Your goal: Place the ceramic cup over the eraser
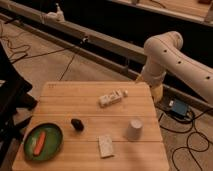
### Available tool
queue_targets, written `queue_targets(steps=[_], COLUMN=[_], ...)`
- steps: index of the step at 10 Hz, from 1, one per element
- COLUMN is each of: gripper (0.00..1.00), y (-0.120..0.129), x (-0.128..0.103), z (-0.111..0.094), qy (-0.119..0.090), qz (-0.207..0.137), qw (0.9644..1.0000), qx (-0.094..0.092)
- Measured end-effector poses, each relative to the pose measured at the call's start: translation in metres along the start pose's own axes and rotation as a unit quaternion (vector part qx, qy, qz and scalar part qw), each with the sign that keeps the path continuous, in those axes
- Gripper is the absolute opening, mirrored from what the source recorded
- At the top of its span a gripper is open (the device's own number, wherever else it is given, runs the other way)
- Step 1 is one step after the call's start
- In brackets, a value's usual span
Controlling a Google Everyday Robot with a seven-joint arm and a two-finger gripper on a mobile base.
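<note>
the gripper (156,91) hangs below the white arm (170,50), just off the far right corner of the wooden table (65,100), its jaws spread wide and holding nothing. closest to the jaws, leftward in the view, lies the long white multi-part bar (112,97). nearer the camera than the jaws the ceramic cup (134,129) stands upside down, apart from the black eraser (77,124) farther left. the flat white speckled block (105,145) lies by the near edge, and farthest from the jaws sits the green plate (52,142) carrying an orange piece (40,142).
</note>
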Motion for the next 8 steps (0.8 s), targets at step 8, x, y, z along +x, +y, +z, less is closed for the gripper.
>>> queue_targets(steps=[8], gripper=[0.80], y=[0.011], x=[-0.043], z=[0.016], qy=[-0.115], qz=[0.019], qw=[0.9932], qx=[0.001])
